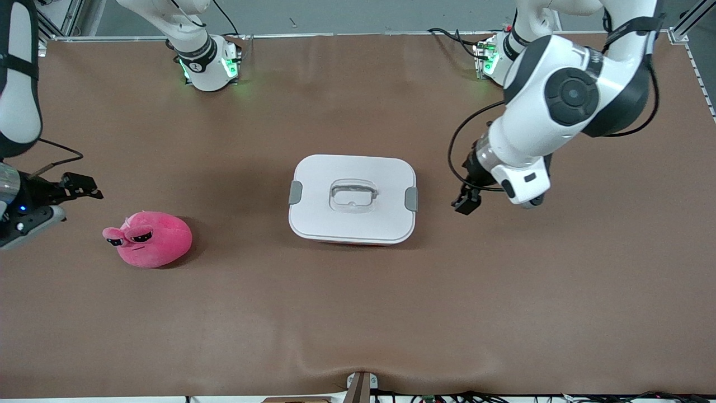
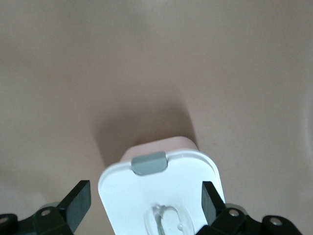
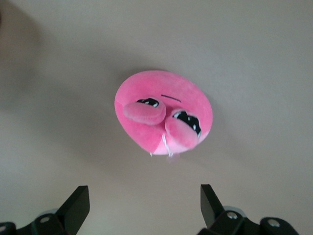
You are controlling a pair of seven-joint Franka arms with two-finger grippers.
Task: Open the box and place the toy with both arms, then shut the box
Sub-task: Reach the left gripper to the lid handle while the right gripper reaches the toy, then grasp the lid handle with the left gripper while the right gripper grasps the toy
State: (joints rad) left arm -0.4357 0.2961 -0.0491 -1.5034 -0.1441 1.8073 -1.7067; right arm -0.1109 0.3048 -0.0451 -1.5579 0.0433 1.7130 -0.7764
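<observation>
The left gripper (image 1: 467,200) hung in the air over bare table (image 1: 358,313) at about 3 o'clock from the box (image 1: 353,199), just off its grey clip (image 1: 411,199); in the left wrist view its fingers (image 2: 78,201) stood spread wide and held nothing. The right gripper (image 1: 78,187) hung at the right arm's end of the table, at about 10 o'clock from the toy (image 1: 150,239); in the right wrist view its fingers (image 3: 77,205) were likewise spread wide and empty.

Box: at the table's centre, its white lid (image 1: 358,173) seated, a grey clip on each short side and a recessed handle (image 1: 353,194) in the middle; a sliver of pink tub showed under the lid's nearer edge.

Toy: on the table at roughly 8 o'clock from the box and well apart from it, its droopy eyes (image 1: 140,237) facing the right arm's end.
</observation>
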